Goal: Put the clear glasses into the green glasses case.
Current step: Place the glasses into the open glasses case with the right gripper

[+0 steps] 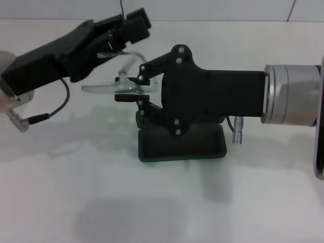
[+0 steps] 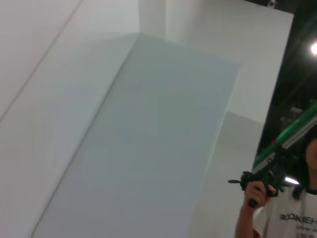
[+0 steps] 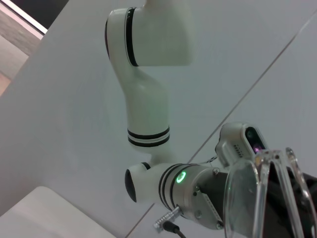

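The clear glasses (image 1: 104,87) hang in the air above the table, left of the green glasses case (image 1: 182,148). My left gripper (image 1: 114,48) reaches in from the upper left and is part open, with no part of the glasses between its fingers. My right gripper (image 1: 125,88) comes in from the right at the frame's bridge end and covers only the back of the case below it. In the right wrist view the glasses (image 3: 257,198) show close up, edge on, with the left arm's wrist (image 3: 198,193) behind them. The left wrist view shows neither glasses nor case.
The case lies on a white table (image 1: 101,202). A cable with a metal plug (image 1: 35,119) dangles from the left arm. In the left wrist view a person (image 2: 287,213) holds a camera beside white wall panels.
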Motion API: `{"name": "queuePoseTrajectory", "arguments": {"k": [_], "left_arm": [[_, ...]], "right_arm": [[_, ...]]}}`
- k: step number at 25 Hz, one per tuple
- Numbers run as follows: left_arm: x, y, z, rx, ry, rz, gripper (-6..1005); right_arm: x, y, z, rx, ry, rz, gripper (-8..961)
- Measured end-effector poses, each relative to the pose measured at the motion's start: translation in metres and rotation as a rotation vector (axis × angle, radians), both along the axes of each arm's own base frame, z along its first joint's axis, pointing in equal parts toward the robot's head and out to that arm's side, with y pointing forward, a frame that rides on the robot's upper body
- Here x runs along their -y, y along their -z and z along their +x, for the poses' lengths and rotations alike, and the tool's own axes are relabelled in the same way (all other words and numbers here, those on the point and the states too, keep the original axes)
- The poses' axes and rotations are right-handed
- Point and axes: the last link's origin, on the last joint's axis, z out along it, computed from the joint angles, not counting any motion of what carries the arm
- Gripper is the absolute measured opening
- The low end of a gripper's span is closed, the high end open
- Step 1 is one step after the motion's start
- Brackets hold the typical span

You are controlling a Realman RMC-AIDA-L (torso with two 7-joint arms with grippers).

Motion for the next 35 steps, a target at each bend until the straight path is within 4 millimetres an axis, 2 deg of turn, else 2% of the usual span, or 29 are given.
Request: {"name": "queuePoseTrajectory", "arguments": {"k": [9, 18, 23, 29, 32, 35], "left_arm": [[0.001, 0.003, 0.002, -0.009, 0.017, -0.003, 248], [0.003, -0.003, -0.012, -0.022, -0.004, 0.103, 248], [0.0, -0.016, -0.033, -0.053, -0.084, 0.238, 248], [0.005, -0.047, -0.067, -0.087, -0.195, 0.483, 248], [0.013, -0.066, -0.089, -0.112, -0.279, 0.593, 248], [0.022, -0.077, -0.109, -0.134, -0.375, 0.663, 248]], "right_arm": [[0.0, -0.002, 0.001, -0.016, 0.0, 0.007, 159], [0.0, -0.002, 0.0, -0.017, -0.003, 0.006, 164], [0.001, -0.002, -0.001, -0.019, -0.006, 0.006, 167], [0.002, -0.004, -0.004, -0.024, -0.002, -0.004, 170], [-0.002, -0.008, -0.012, -0.003, 0.041, -0.033, 172], [-0.011, -0.012, -0.025, 0.09, 0.124, -0.041, 174]]}}
